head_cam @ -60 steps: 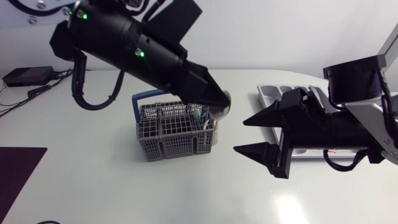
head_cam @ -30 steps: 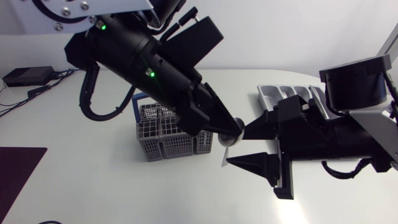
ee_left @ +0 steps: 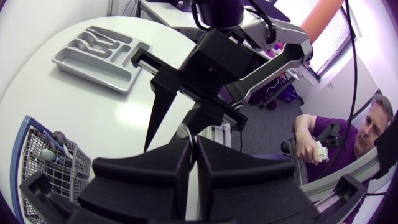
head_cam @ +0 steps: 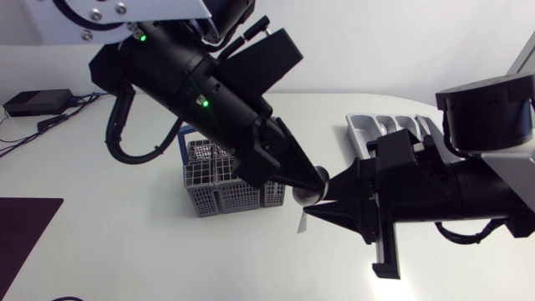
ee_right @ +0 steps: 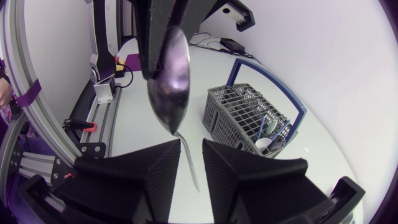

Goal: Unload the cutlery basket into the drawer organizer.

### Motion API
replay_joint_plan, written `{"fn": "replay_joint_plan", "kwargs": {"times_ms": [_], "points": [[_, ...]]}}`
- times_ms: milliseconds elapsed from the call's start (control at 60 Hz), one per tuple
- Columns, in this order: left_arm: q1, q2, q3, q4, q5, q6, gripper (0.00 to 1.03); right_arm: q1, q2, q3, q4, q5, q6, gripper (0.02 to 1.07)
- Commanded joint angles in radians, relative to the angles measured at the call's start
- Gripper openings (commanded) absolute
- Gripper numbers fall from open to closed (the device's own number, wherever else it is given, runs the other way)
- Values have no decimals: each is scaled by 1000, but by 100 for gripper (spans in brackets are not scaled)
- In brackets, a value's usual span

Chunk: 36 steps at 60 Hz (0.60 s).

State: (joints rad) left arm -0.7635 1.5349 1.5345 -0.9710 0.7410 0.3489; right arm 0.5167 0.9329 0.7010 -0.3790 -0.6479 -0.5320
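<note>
The left hand [ee_left: 193,142] is gripping the spoon [head_cam: 308,197] by its bowl and is holding it above the counter [head_cam: 125,251], between the cutlery basket [head_cam: 213,180] and the drawer organizer [head_cam: 376,127]. The right hand [ee_right: 191,144] is standing open, with its two fingers [ee_right: 165,171] one on each side of the thin handle that is hanging down. Other cutlery [ee_right: 264,132] is standing in the basket.

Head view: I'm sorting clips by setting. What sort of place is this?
Probably a robotics lab bench, not a kitchen: a left arm and right arm over a white table, a cutlery basket and drawer organizer loose on it.
</note>
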Motion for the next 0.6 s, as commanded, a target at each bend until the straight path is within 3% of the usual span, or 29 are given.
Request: {"fn": "replay_joint_plan", "kwargs": {"times_ms": [0, 467, 533, 550, 583], "points": [[-8, 21, 26, -8, 23, 28, 3, 16, -5, -14, -12, -6, 9, 15], [9, 28, 38, 3, 31, 24, 4, 28, -19, -37, -21, 13, 32, 8], [13, 28, 39, 12, 31, 13, 19, 25, -20, -37, -32, 22, 30, 8], [16, 30, 41, 17, 31, 10, 31, 22, -23, -37, -35, 25, 30, 8], [23, 30, 41, 23, 31, 5, 41, 17, -25, -37, -40, 30, 30, 8]]}}
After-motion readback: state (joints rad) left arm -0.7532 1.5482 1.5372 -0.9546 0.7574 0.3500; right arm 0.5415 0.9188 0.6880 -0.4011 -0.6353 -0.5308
